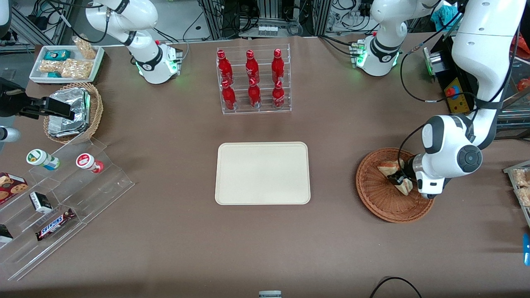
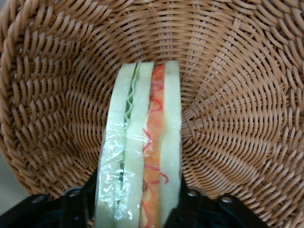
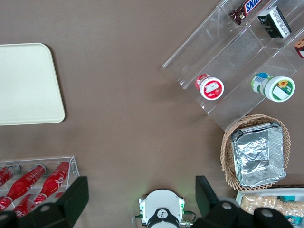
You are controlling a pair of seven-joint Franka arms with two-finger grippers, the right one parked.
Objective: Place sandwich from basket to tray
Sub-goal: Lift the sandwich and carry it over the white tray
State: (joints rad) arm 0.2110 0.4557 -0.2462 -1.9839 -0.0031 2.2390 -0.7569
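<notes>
Sandwich (image 2: 140, 147): soft, light, film-wrapped wedge in basket (image 1: 374, 194); gripper (image 2: 137, 202) clamps its flat bread faces.

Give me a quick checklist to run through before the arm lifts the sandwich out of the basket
1. Fingers on either side of the sandwich: ok, the gripper straddles the wedge in the wrist view.
2. Firm grip: cannot tell; the fingers look closed against the bread, but how firmly is not visible.
3. Sandwich free of the basket: not ok, it is still down inside the wicker.
4. Second sandwich out of the way: ok, there is none in the basket.
5. Tray ready: ok, nothing lies on it.
6. Path between basket and tray: ok, only bare table shows there.
</notes>
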